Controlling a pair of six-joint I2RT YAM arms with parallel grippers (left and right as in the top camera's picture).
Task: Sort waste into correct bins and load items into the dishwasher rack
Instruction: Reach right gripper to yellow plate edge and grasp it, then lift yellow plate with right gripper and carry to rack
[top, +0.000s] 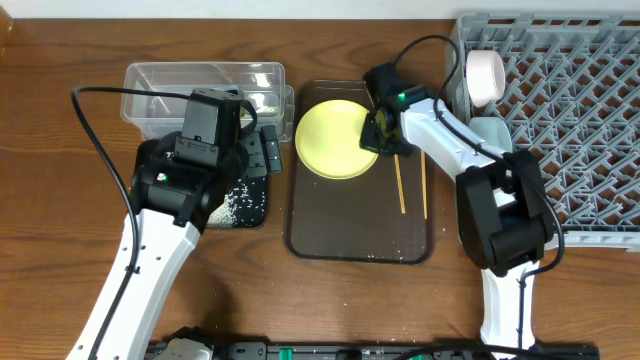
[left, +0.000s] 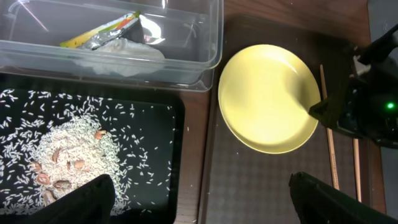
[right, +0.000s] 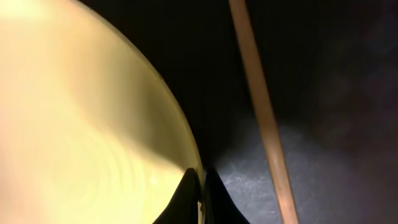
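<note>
On the left, the left gripper (left: 205, 200) hangs over the black tray (left: 169, 199), fingers (left: 74, 202) wide apart and empty, above the rice (left: 68, 149) heaped there as food waste. To the right, on the brown tray (top: 360, 225), the right gripper (right: 200, 190) looks pinched on the rim of the plate (top: 335, 138) at 3 o'clock, probably to carry it to the rack (top: 570, 120) at 2 o'clock; chopsticks (top: 401, 185) lie beside. Behind the black tray at 12 o'clock, the tub (top: 150, 80) holds the wrapper (left: 106, 31), print unreadable.

No lettering, number or brand is legible in any view; the snack wrapper (left: 102, 32) in the clear tub (left: 205, 62) shows only coloured bands, nothing readable.
</note>
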